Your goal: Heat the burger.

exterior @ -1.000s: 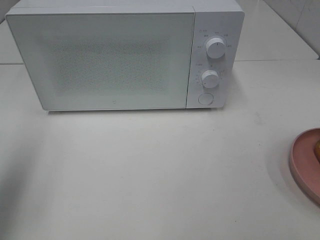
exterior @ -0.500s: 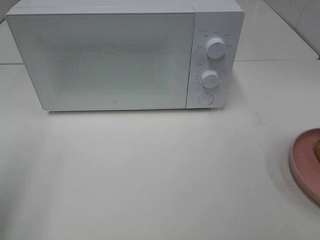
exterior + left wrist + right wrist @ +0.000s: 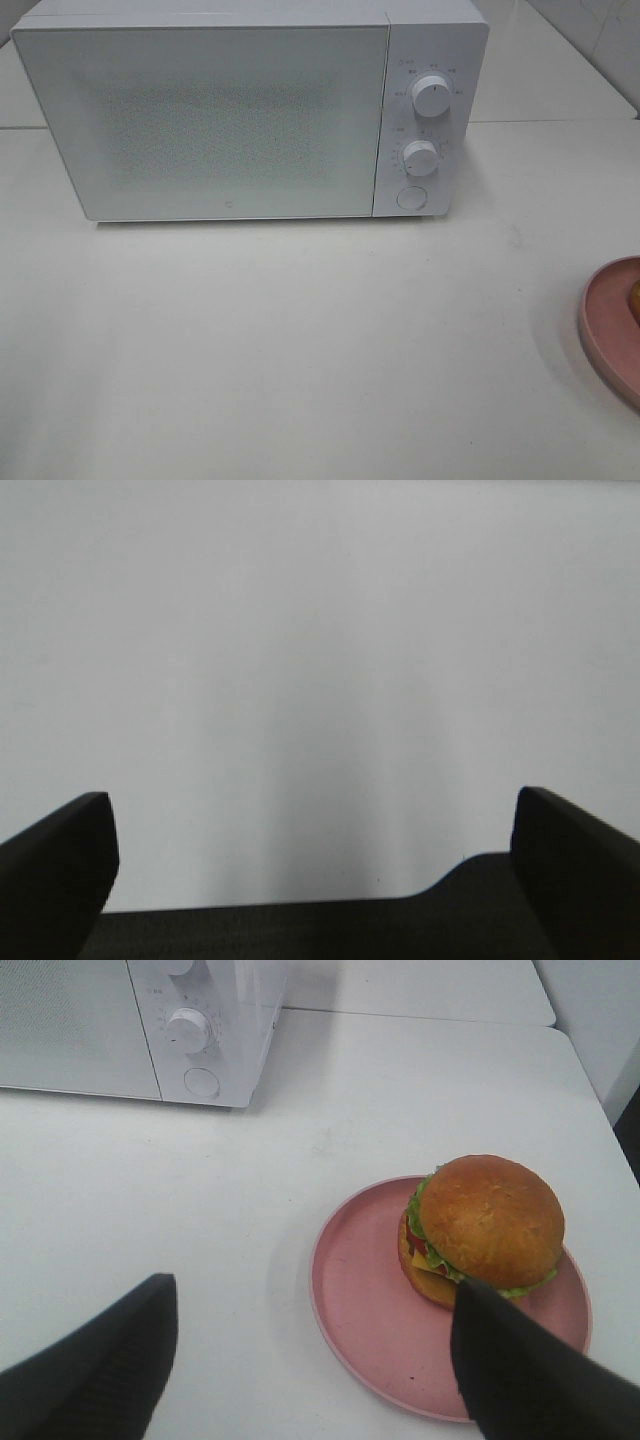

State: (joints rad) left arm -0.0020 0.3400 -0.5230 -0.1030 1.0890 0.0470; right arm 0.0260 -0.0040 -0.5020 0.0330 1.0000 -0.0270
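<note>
While the tall golden-bun burger (image 3: 480,1228) sits on the round pink plate (image 3: 360,1300), right gripper (image 3: 310,1360) hangs above, fingers spread, empty; left gripper (image 3: 315,865) likewise released over bare white table (image 3: 300,660).

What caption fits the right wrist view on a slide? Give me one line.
Open right gripper hovers above the burger on its pink plate, closed white microwave behind.

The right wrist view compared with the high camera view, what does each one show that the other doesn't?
Only the right wrist view shows the whole burger sitting on its pink plate, plus the open right gripper hanging above the table. Only the high view shows the full microwave door, shut, and the whole upper knob. Both show the microwave's lower knob, the round button, the white table and at least part of the plate.
</note>
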